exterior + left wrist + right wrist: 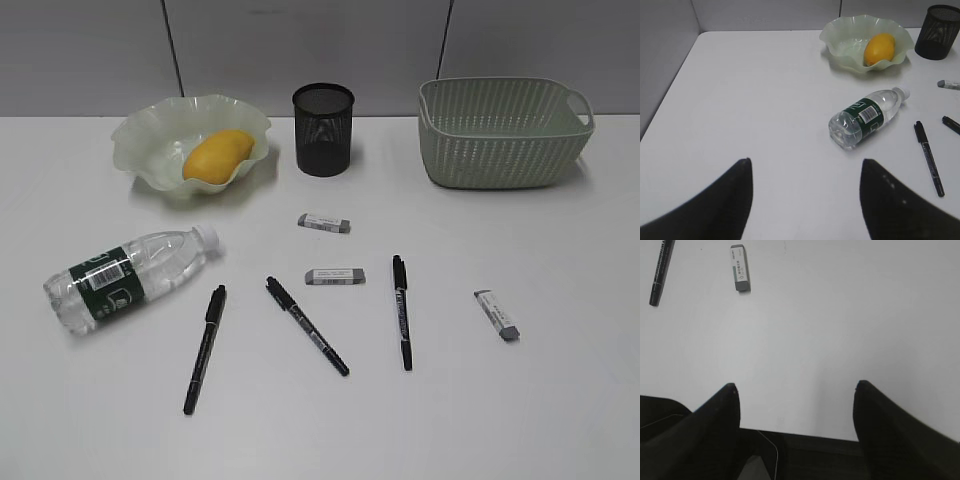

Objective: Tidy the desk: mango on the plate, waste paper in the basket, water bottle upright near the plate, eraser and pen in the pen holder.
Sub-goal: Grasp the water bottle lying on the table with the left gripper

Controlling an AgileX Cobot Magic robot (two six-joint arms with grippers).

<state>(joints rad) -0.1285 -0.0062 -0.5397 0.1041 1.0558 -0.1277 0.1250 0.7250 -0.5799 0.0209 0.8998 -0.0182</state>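
Observation:
The mango lies in the plate at the back left. The water bottle lies on its side in front of the plate. The pen holder stands at the back middle and the basket at the back right. Three erasers and three pens lie on the table. No waste paper shows. My left gripper is open, short of the bottle. My right gripper is open over the table's front edge.
The left wrist view shows the mango, plate, pen holder, a pen and an eraser. The right wrist view shows one eraser and a pen. Neither gripper shows in the exterior view.

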